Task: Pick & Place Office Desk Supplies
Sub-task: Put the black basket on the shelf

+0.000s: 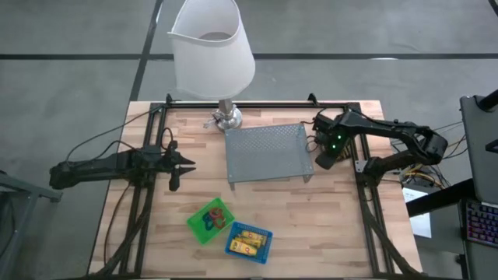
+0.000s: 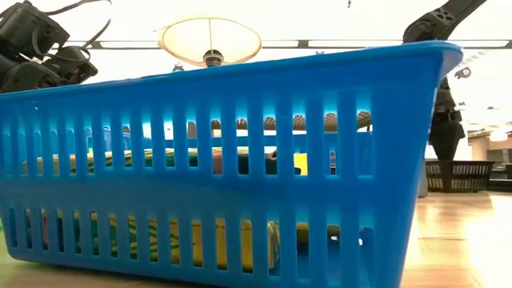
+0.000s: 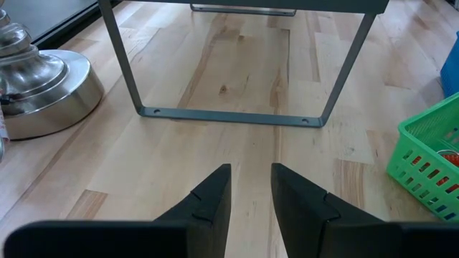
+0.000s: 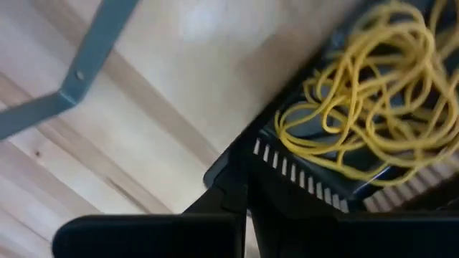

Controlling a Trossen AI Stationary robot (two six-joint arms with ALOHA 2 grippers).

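My right gripper [image 1: 325,155] hangs fingers down by the right end of the grey mesh tray, shut at a black bin [image 2: 458,174]. The bin holds thin yellow rubber bands [image 4: 366,93]. My left gripper [image 1: 180,165] waits at the table's left, open, with only bare wood between its fingers [image 3: 251,190]. A green bin [image 1: 208,220] with red and blue loops stands near the front edge. Next to it is a blue bin [image 1: 249,241] with yellow sticks, which fills the low view [image 2: 224,160]. My right gripper comes from above and is shut on the black bin's slotted wall [image 4: 287,172], close to a corner of its rim. The fingers cover the place of contact. The bin sits level in the low view; I cannot tell whether it is clear of the table.
The grey mesh tray [image 1: 268,152] stands mid-table on thin metal legs [image 3: 229,115]. A white-shaded lamp [image 1: 212,47] rises behind it on a shiny metal base [image 3: 36,86]. Bare wood lies between my left gripper and the tray.
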